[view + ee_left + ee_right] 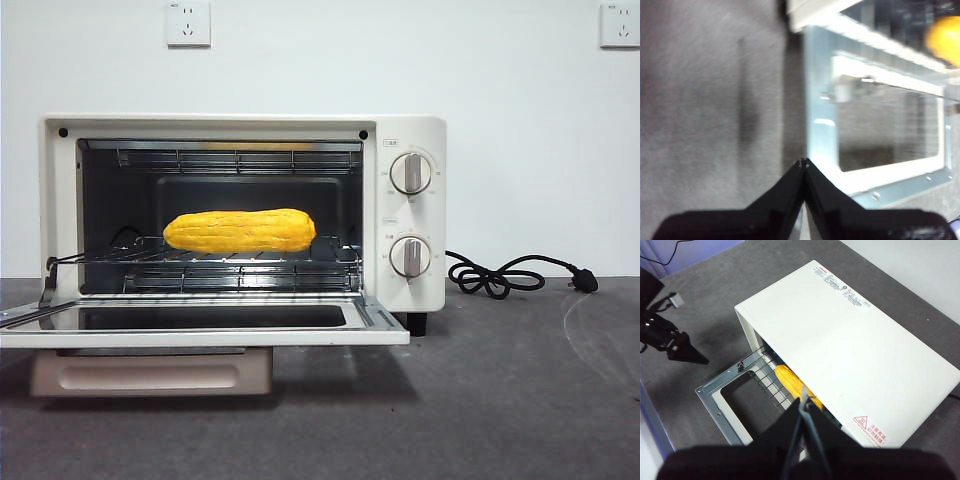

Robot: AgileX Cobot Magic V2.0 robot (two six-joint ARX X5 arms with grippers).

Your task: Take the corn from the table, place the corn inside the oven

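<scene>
The dark grey, matte, felt-like tabletop (520,400) is seen carrying a cream-white boxy toaster oven (415,215) with two round knobs at its right. The oven's glass-windowed door (375,325) is dropped fully open and lies flat toward the camera, its beige bar handle (150,372) hanging below the front edge. A black power cord (500,275) is coiled on the tabletop just right of the oven, plug end furthest out. The yellow-orange bumpy cob of corn (240,231) is laid lengthwise on the wire rack (200,262) inside the oven, roughly centred, touched by neither gripper. The left gripper (803,162) is held above the tabletop beside the open door's outer corner, jaws pressed together with nothing between them; it is also picked up in the right wrist view as a dark shape off the oven's side. The right gripper (803,401) is positioned high over the oven's front edge, jaws closed tip to tip, empty.
</scene>
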